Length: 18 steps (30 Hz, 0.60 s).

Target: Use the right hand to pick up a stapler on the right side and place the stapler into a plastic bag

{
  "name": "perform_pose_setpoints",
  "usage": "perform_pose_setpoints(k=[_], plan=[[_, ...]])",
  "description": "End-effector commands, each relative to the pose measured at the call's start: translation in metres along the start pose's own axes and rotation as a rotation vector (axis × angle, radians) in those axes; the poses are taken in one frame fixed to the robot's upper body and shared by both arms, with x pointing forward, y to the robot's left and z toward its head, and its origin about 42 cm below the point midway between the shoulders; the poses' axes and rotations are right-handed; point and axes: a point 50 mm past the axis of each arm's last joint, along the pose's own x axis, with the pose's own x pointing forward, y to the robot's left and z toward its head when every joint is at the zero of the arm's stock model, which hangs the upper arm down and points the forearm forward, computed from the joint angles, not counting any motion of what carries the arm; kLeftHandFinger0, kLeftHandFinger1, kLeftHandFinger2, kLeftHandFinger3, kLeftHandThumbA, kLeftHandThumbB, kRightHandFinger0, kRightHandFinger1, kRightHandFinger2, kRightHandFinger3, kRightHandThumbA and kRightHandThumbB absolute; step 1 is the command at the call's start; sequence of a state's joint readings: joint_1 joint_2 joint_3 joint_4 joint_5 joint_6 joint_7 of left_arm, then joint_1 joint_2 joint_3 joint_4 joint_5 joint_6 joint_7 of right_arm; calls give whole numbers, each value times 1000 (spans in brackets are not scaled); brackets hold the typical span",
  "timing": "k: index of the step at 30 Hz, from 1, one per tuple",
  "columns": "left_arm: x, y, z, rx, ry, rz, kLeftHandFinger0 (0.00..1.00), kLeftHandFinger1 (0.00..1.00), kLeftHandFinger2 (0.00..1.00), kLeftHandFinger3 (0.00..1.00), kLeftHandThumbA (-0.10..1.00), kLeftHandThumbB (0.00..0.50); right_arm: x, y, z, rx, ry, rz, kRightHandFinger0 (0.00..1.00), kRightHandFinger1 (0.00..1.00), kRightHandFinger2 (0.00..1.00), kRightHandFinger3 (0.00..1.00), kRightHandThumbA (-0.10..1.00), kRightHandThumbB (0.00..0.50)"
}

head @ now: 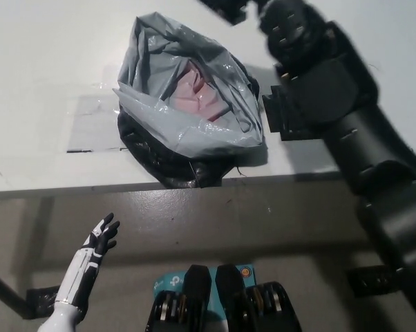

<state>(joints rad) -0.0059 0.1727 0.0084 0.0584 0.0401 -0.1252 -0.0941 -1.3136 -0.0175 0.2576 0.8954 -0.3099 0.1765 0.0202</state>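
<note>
My black right hand [280,21] is raised high near the picture's top edge, above and to the right of the bag, with its arm crossing the table's right side. A dark stapler [225,8] sticks out of its closed fingers to the left, partly cut off by the frame. The grey translucent plastic bag [187,97] lies open on the white table [49,76], with something pink inside and black plastic under it. My white left hand [97,242] rests open below the table's front edge at the lower left.
A black square mat [280,117] lies right of the bag, bare and partly hidden by my right arm. Clear tape [90,117] is stuck to the table left of the bag. The table's front edge [90,188] runs across the middle.
</note>
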Motion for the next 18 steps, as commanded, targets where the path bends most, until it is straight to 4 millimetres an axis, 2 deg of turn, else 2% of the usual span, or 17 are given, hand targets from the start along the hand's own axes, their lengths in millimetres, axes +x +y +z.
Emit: perform_pose_setpoints(k=[1, 2, 3, 4, 7, 8, 9, 12, 16, 18], plan=[[0, 5, 8, 35, -52, -14, 1000, 1000, 1000, 1000, 1000, 280, 9, 13, 42, -60, -83, -7, 0, 189, 460, 292, 122, 218], [1, 5, 8, 33, -52, -13, 1000, 1000, 1000, 1000, 1000, 281, 9, 17, 40, -63, -80, -4, 10, 212, 463, 290, 37, 253], [1, 5, 8, 33, -52, -13, 1000, 1000, 1000, 1000, 1000, 281, 10, 18, 39, -64, -79, -3, 10, 212, 463, 290, 37, 253], [1, 5, 10, 20, -51, -17, 1000, 1000, 1000, 1000, 1000, 258, 9, 38, 25, -95, -64, 14, 0, 202, 472, 287, 12, 215], [2, 5, 12, 14, -47, -19, 1000, 1000, 1000, 1000, 1000, 264, 7, 53, 8, -124, -40, 37, 0, 191, 431, 242, 26, 203], [2, 5, 12, 11, -49, -19, 1000, 1000, 1000, 1000, 1000, 254, 6, 62, -2, -145, -20, 50, 0, 147, 374, 195, 56, 198], [2, 5, 12, 11, -52, -18, 1000, 1000, 1000, 1000, 1000, 250, 4, 69, -11, -151, 1, 64, 0, 127, 364, 189, 60, 200], [3, 5, 11, 17, -56, -17, 1000, 1000, 1000, 1000, 1000, 233, 2, 79, -22, -152, 46, 86, 0, 117, 364, 223, 65, 197], [4, 4, 14, 18, -58, -22, 1000, 1000, 1000, 1000, 1000, 224, -4, 89, -40, -213, 63, 102, 0, 150, 395, 238, 49, 195], [6, 5, 16, 19, -63, -21, 1000, 1000, 1000, 1000, 1000, 224, -5, 90, -44, -248, 62, 109, 0, 156, 412, 268, 94, 190]])
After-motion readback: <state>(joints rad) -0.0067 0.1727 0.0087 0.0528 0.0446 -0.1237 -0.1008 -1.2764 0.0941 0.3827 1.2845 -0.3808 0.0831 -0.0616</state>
